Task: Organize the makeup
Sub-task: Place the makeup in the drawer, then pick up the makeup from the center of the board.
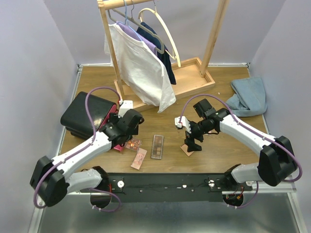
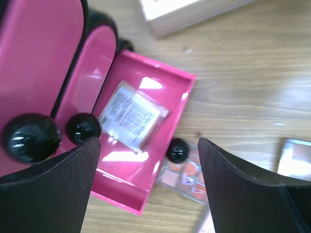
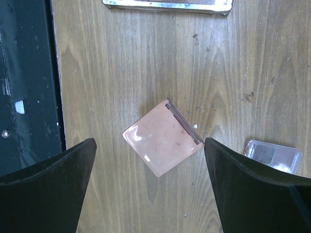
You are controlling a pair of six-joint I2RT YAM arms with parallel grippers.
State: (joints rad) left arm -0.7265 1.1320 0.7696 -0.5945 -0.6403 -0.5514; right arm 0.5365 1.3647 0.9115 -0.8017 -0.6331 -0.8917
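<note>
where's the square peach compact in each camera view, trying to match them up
Top external: the square peach compact lies right of centre, under the right claw.
Left wrist: not in it.
Right wrist: the compact sits mid-frame, turned like a diamond.
Shared landmark: the black base rail, bottom of the top view, left edge of the right wrist view.

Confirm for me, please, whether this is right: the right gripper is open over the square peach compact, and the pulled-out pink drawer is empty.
Not quite. The pink drawer is not empty: the left wrist view shows a flat clear makeup case lying in it. The rest stands: the right gripper is open over the square peach compact.
</note>
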